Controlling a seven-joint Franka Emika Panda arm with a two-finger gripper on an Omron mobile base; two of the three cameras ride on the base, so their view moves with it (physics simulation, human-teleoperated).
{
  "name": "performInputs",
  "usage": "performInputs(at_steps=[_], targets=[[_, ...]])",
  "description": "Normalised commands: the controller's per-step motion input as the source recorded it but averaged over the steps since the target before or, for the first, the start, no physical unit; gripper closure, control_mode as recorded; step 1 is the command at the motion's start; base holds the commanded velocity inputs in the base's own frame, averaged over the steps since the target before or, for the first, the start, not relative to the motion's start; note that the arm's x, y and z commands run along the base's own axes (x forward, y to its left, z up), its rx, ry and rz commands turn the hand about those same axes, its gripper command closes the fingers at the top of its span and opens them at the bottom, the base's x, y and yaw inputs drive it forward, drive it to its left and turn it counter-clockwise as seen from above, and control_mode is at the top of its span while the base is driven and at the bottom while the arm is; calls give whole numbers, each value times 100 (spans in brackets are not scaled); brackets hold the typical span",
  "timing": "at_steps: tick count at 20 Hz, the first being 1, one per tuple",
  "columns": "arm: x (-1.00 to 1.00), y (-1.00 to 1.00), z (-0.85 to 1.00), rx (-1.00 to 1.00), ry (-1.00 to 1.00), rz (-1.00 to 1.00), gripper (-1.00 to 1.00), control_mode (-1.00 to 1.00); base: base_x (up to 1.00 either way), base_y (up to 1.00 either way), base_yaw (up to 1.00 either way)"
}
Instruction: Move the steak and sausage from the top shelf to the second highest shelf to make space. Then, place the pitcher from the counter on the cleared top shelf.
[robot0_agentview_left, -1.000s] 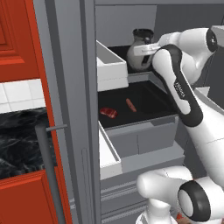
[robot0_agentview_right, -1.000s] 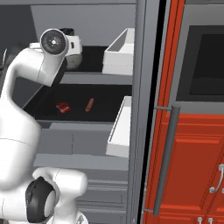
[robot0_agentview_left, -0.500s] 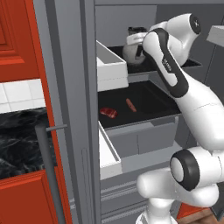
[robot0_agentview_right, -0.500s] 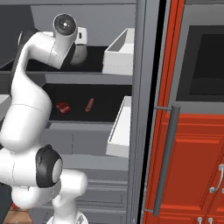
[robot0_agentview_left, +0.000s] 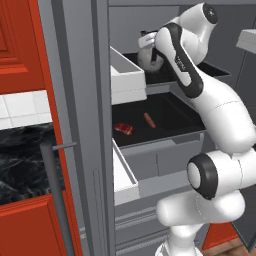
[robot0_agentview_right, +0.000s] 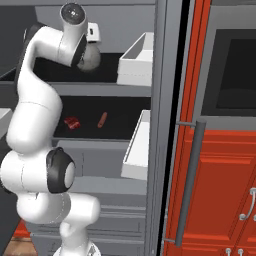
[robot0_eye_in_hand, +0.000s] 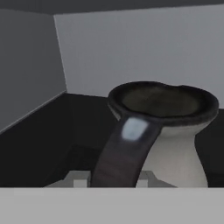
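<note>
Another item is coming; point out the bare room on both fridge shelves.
The second highest shelf is bare right of the sausage; the steak crowds its front left. Top shelf: bare between the pitcher and the white door bin.

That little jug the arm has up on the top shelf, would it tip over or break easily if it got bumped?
Probably breakable: the pitcher looks like glazed ceramic, so stiff and brittle. Its round belly under a narrow neck suggests it stands fairly steady, though a push at the rim could tip it. The glossy handle may be slippery.
</note>
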Motion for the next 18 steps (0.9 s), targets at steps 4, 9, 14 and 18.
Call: performInputs(at_steps=[4,9,14,18], targets=[[82,27,-79,-10,-5,0,-100,-100,0,0,0],[19,-3,-50,-2,-19,0,-100,-100,0,0,0],[-33,-28,-13,0,-19,-2,-100,-100,0,0,0],[-56,-1,-17,0,-12,-4,-100,-100,0,0,0]])
